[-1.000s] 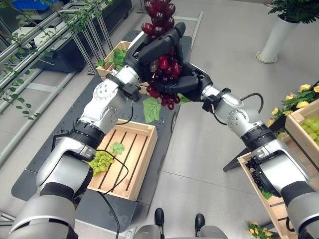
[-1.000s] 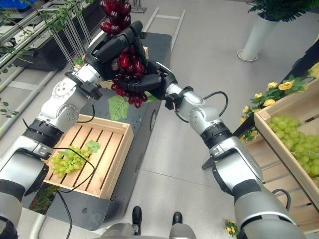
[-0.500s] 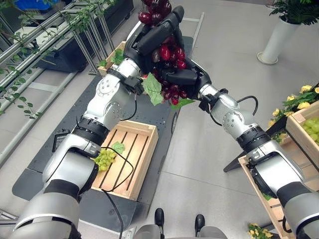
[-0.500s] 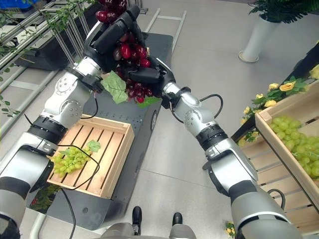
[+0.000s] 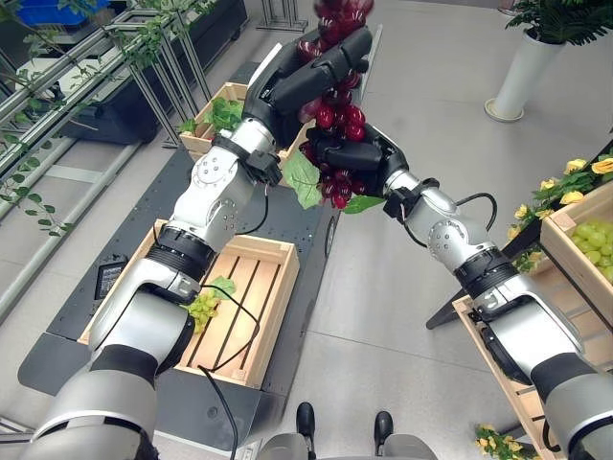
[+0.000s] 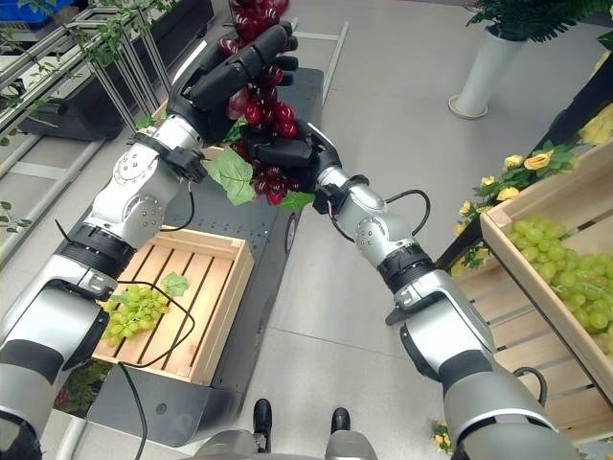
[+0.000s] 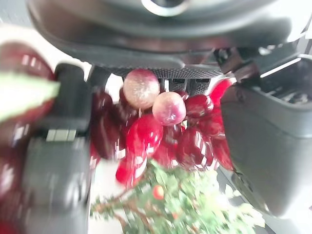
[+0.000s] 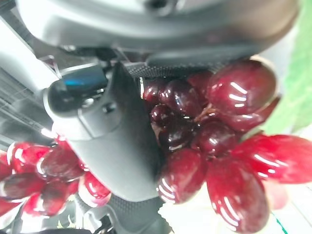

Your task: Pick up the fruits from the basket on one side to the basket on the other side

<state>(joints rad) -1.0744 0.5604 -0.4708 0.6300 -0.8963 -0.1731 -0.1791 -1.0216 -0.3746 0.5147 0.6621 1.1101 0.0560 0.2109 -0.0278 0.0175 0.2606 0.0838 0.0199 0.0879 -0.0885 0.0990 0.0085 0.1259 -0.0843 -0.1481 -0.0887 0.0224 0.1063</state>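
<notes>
A bunch of red grapes (image 5: 333, 113) with green leaves (image 5: 305, 177) hangs high in the air above the dark cart, and both hands hold it. My left hand (image 5: 287, 86) reaches over the upper part, its fingers (image 6: 259, 59) stretched along the grapes (image 7: 146, 136) and its thumb under them. From the right, my right hand (image 5: 362, 153) clasps the lower part, thumb (image 8: 122, 131) curled across the berries (image 8: 209, 122). A wooden crate (image 5: 273, 251) on the cart below holds one bunch of green grapes (image 5: 201, 307). At the right stands a crate (image 6: 512, 247) with several green bunches (image 6: 565, 278).
A second crate with leaves (image 5: 222, 105) sits at the cart's far end. Metal racks with vines (image 5: 144, 57) line the left side. Far right, a white planter (image 5: 525, 67) stands on the floor. Yellow flowers (image 5: 575, 182) and a lower wooden shelf (image 5: 488, 335) flank the right crate.
The red bunch and both hands have shifted a little to the right. My left hand's fingers lie straighter and more spread over the grapes than before.
</notes>
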